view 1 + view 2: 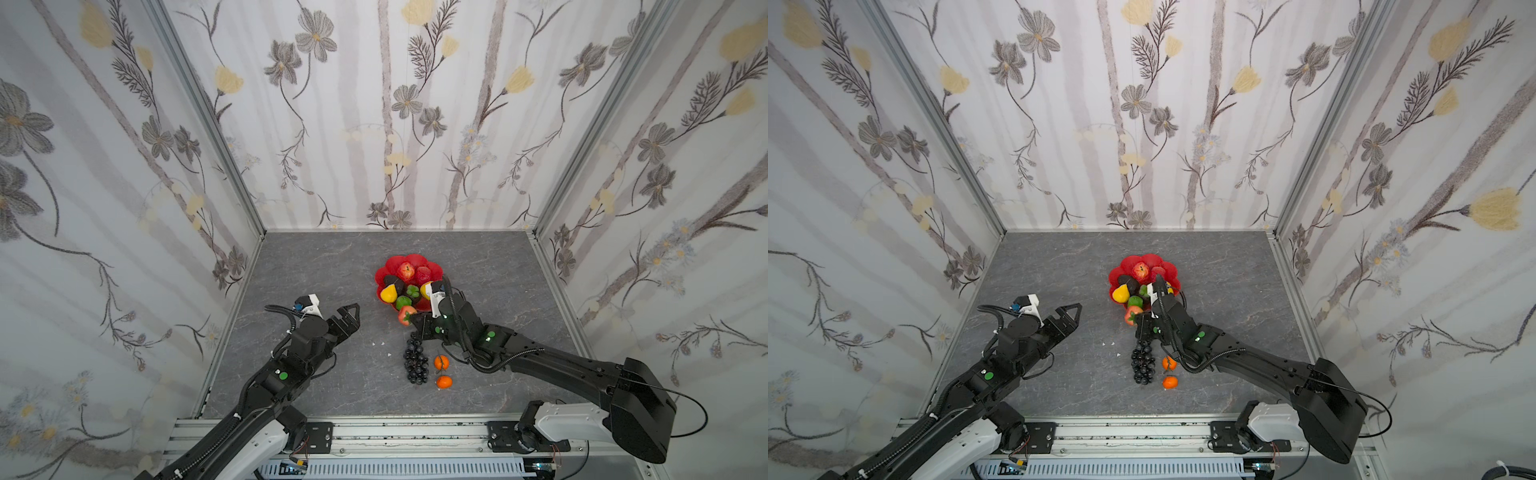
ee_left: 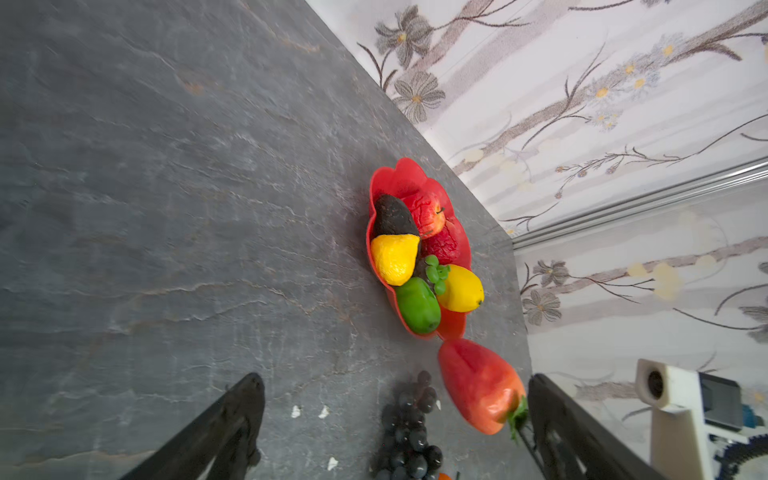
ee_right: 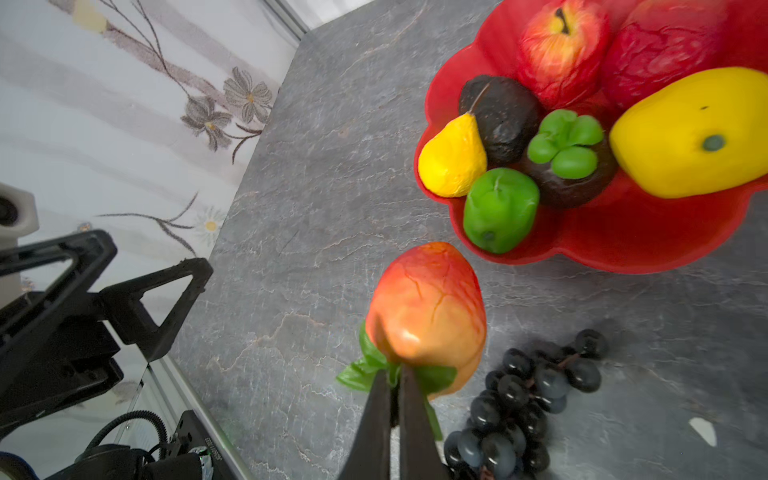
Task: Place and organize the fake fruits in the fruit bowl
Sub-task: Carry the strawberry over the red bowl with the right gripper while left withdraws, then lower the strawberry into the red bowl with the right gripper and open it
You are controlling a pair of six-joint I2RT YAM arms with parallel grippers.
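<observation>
Right claw: jaws pinched together on the green leaf collar of a red-orange fruit. In a top view the fruit sits just outside the 6 o'clock rim of the fruit bowl, so the bowl lies at 12 o'clock from the claw. The fruit's long axis continues the claw's line, tapered tip toward the bowl; whether it touches the surface cannot be told. Left claw, spread wide and empty, stands well apart at the bowl's 8 o'clock; the right arm is nearer. Bowl: glossy red, scalloped. Fruit skin: smooth, waxy. Grape bunch, dark and beaded, and two oranges lie toward 6 o'clock on the matte, veined grey surface.
</observation>
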